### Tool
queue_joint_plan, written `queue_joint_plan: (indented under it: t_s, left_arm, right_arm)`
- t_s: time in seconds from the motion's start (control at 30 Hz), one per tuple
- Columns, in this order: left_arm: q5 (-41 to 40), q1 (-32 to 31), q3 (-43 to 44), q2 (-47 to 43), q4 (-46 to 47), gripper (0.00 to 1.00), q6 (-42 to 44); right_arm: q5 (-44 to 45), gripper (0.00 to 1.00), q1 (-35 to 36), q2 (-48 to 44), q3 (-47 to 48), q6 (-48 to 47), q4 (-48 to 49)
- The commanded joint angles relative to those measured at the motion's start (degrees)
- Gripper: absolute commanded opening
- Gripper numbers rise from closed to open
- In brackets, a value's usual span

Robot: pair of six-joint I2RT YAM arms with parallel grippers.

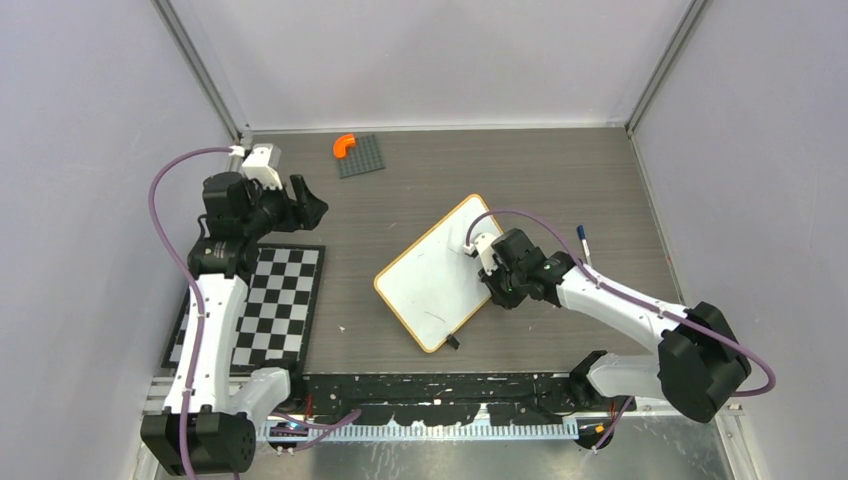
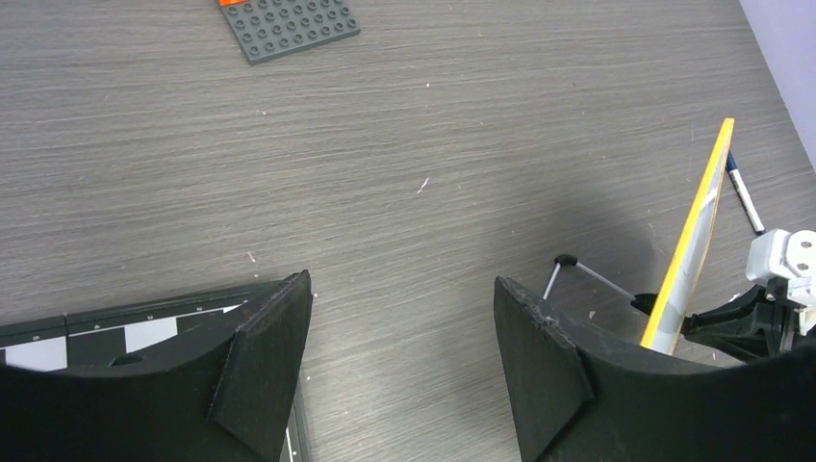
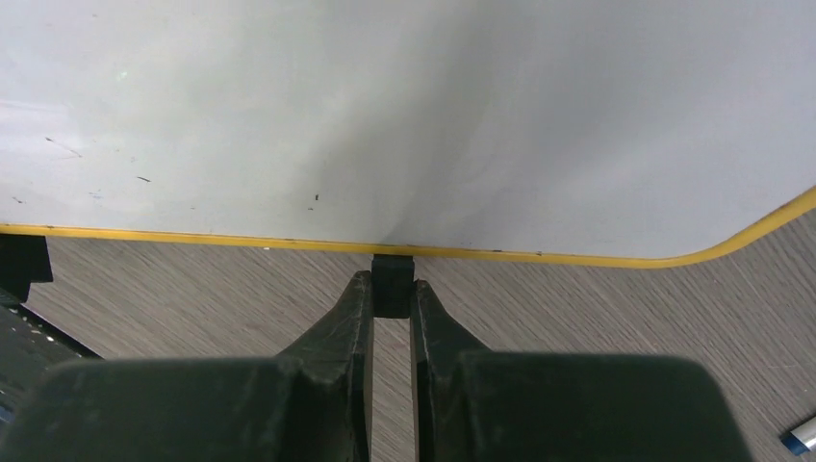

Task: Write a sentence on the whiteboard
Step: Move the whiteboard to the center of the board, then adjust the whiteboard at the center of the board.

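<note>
The whiteboard [image 1: 435, 270] lies slanted in the middle of the table; its white face is blank apart from a few tiny specks, with no sentence on it. My right gripper [image 1: 493, 288] is shut on a black clip foot [image 3: 392, 284] at the board's yellow-rimmed edge [image 3: 241, 240]. In the left wrist view the board [image 2: 691, 241] shows edge-on, tilted up from the table. A marker [image 1: 583, 243] lies on the table right of the board. My left gripper [image 1: 312, 205] is open and empty, well left of the board, its midpoint over bare table [image 2: 402, 289].
A checkerboard mat [image 1: 270, 305] lies under the left arm. A dark grey studded plate [image 1: 360, 155] with an orange piece [image 1: 343, 145] sits at the back. A second clip foot [image 1: 452, 341] sticks out at the board's near corner. Purple walls enclose the table.
</note>
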Motion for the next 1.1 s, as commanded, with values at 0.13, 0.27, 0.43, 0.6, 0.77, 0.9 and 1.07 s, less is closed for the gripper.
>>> queue_joint_plan:
  t_s: [0.13, 0.27, 0.43, 0.6, 0.77, 0.9, 1.07]
  left_arm:
    - [1.20, 0.42, -0.52, 0.84, 4.30, 0.72, -1.18]
    - [1.58, 0.42, -0.61, 1.04, 4.70, 0.72, -1.08]
    - [2.17, 0.42, -0.85, 1.53, 4.84, 0.73, -1.25]
    - [10.61, 0.37, 1.08, 3.06, 1.80, 0.75, 0.81]
    - [22.55, -5.49, 9.46, 11.23, -8.03, 0.76, 3.06]
    - [19.37, -17.03, 20.82, 21.38, -19.75, 0.77, 8.91]
    - [18.01, -27.17, 32.46, 34.73, -28.06, 0.75, 10.27]
  right_arm:
    - [1.23, 0.11, 0.96, -0.50, 1.21, -5.30, -6.27]
    - [0.04, 0.49, 0.89, -2.23, 1.45, -7.19, -9.04]
    - [-4.71, 0.62, 0.97, -6.25, 3.52, -8.64, -12.25]
    - [-5.23, 0.67, -0.91, -9.06, 8.54, -9.36, -18.27]
    - [-17.76, 0.74, -12.75, -10.89, 13.83, -10.27, -22.31]
    - [-22.09, 0.76, -21.79, -7.99, 18.91, -11.33, -25.74]
    - [-26.66, 0.76, -34.03, -4.75, 23.52, -13.37, -29.71]
